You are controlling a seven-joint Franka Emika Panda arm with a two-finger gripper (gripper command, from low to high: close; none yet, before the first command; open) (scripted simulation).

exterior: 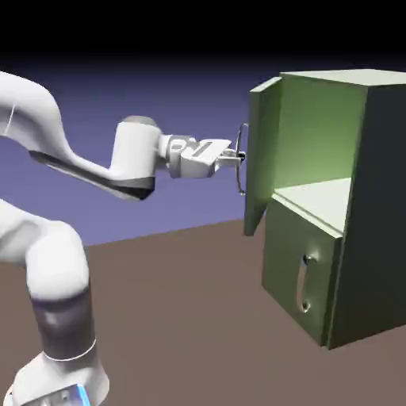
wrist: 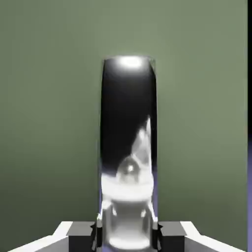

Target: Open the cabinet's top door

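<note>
The olive-green cabinet (exterior: 373,198) stands at the right of the exterior view. Its top door (exterior: 263,158) is swung wide open toward the arm, baring a pale, lit inside with a flat shelf. My gripper (exterior: 238,156) is shut on the top door's long vertical silver handle (exterior: 242,162), about halfway up it. In the hand view that handle (wrist: 129,147) rises as a dark shiny bar between my fingertips (wrist: 81,232), with the door's green panel (wrist: 49,123) filling the background.
Below the opening, the shorter lower panel (exterior: 305,270) with its small silver handle (exterior: 304,287) stays shut. The brown table (exterior: 198,317) stretches in front of the cabinet. My white arm (exterior: 55,262) rises from the lower left.
</note>
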